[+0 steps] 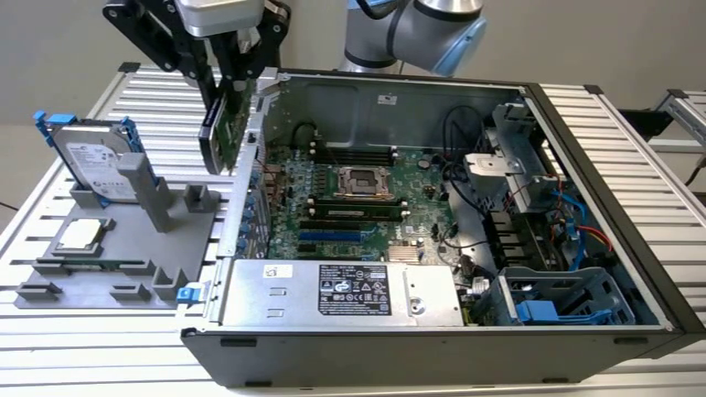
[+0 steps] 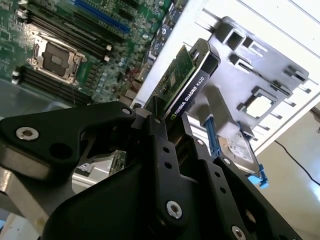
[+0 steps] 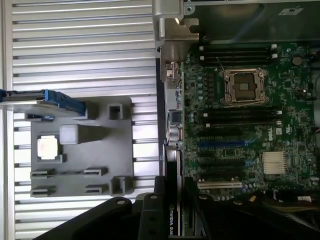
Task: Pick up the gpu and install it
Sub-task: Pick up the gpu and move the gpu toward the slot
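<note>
The claw (image 1: 230, 78) is clamped on the gpu (image 1: 226, 128), which hangs with its long side level over the case wall (image 1: 240, 219), near the board (image 1: 353, 207).

A bench (image 1: 144, 95) of pale, ribbed aluminium slats spreads under soft, even light. Behind it stands a plain grey wall (image 1: 66, 33), bare and unshadowed. At the exterior view's right edge, a second slatted frame (image 1: 686, 112) stands near the bench. In the second wrist view, a thin black cable (image 2: 292, 150) crosses a beige floor (image 2: 306, 175).
</note>
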Controlling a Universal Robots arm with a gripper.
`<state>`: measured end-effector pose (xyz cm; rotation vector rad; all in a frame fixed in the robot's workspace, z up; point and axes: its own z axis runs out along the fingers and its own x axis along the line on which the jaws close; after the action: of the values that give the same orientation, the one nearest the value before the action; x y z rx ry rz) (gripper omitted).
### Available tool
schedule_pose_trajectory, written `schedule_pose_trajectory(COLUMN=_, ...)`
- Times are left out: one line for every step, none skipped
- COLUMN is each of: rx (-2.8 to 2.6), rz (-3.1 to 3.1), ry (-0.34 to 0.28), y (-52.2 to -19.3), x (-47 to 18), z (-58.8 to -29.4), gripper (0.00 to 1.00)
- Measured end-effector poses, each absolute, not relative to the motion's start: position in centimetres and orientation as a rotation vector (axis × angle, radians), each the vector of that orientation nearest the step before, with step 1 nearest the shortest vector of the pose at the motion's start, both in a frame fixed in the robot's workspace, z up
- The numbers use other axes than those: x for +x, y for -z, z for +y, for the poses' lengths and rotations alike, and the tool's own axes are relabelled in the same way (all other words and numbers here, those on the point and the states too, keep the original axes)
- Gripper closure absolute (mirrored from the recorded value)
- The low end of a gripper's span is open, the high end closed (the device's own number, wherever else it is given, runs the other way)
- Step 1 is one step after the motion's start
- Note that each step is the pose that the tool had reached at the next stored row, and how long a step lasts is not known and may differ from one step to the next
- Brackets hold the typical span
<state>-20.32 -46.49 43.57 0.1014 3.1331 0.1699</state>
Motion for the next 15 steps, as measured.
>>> schedule_pose_trajectory(rx=0.101, rz=3.133, ry=-0.170, y=-43.6, x=-20.1, z=-46.5, gripper=1.00)
schedule_pose_trajectory(rx=0.101, rz=3.133, ry=-0.170, y=-43.6, x=-20.0, z=-46.5, gripper=1.00)
schedule_pose_trajectory(rx=0.101, rz=3.134, ry=-0.170, y=-43.6, x=-19.8, z=-46.5, gripper=1.00)
schedule_pose_trajectory(rx=0.101, rz=3.134, ry=-0.170, y=-43.6, x=-19.7, z=-46.5, gripper=1.00)
schedule_pose_trajectory(rx=0.101, rz=3.134, ry=-0.170, y=-43.6, x=-19.5, z=-46.5, gripper=1.00)
schedule_pose_trajectory(rx=0.101, rz=3.134, ry=-0.170, y=-43.6, x=-19.4, z=-46.5, gripper=1.00)
schedule_pose_trajectory(rx=0.101, rz=3.134, ry=-0.170, y=-43.6, x=-19.2, z=-46.5, gripper=1.00)
schedule_pose_trajectory(rx=0.102, rz=3.134, ry=-0.170, y=-43.6, x=-19.1, z=-46.5, gripper=1.00)
schedule_pose_trajectory(rx=0.101, rz=3.134, ry=-0.170, y=-43.6, x=-19.0, z=-46.5, gripper=1.00)
schedule_pose_trajectory(rx=0.102, rz=3.135, ry=-0.170, y=-43.6, x=-18.8, z=-46.5, gripper=1.00)
schedule_pose_trajectory(rx=0.102, rz=3.135, ry=-0.170, y=-43.6, x=-18.7, z=-46.5, gripper=1.00)
schedule_pose_trajectory(rx=0.102, rz=3.135, ry=-0.170, y=-43.6, x=-18.6, z=-46.5, gripper=1.00)
schedule_pose_trajectory(rx=0.102, rz=3.135, ry=-0.170, y=-43.6, x=-18.5, z=-46.5, gripper=1.00)
schedule_pose_trajectory(rx=0.102, rz=3.135, ry=-0.170, y=-43.6, x=-18.4, z=-46.5, gripper=1.00)
schedule_pose_trajectory(rx=0.102, rz=3.135, ry=-0.170, y=-43.6, x=-18.3, z=-46.5, gripper=1.00)
